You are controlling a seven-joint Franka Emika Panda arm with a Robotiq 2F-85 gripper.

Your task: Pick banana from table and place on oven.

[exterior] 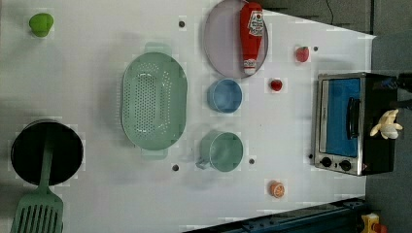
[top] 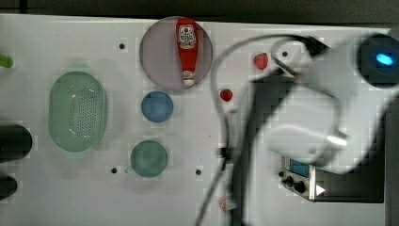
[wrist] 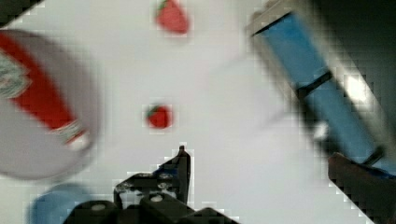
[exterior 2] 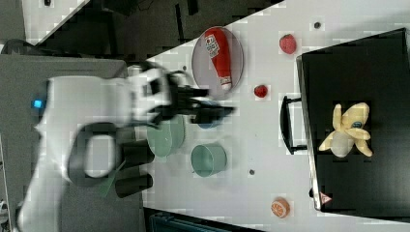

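Yellow banana lies flat on the black top of the oven, well in from its front edge, so it cannot roll off. Off over the table, the gripper is wide open and holds nothing.

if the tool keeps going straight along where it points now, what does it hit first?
Judging by the wrist view, the tool points down at bare table, between the small strawberry and the oven door. Likely the tabletop first; depth is unclear.
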